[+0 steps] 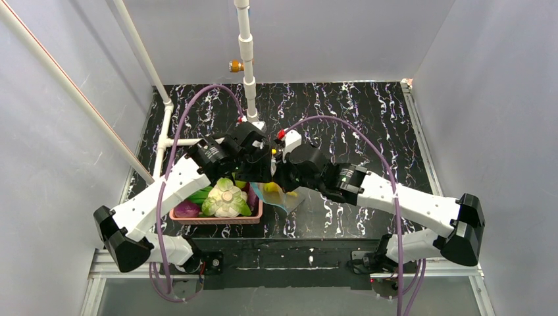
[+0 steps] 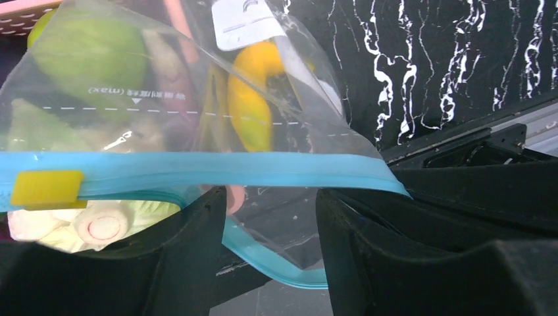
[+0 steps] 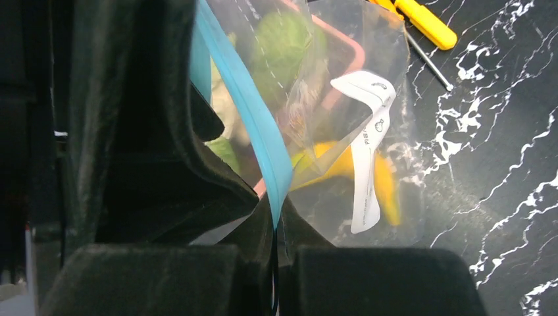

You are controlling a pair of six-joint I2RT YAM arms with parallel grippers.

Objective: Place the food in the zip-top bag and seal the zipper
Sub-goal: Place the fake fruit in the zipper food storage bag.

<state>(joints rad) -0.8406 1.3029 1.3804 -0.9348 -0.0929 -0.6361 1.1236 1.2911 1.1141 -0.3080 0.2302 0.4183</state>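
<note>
From above, most of the zip-top bag (image 1: pixel 283 196) lay hidden under the left gripper (image 1: pixel 258 169) and right gripper (image 1: pixel 285 174); in the right wrist view, the green pear (image 3: pixel 283 39) behind the bag's plastic was a blur, and a screwdriver (image 3: pixel 428 25) beside the bag ran off the top edge.

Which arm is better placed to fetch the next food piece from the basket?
Left. The left gripper is open, and the basket lies on its side. The right gripper is shut on the zipper of the bag.

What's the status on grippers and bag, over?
Right gripper shut on zipper corner. Left gripper open under the strip. Long yellow one in bag, unsealed; leafy head in pink basket.
</note>
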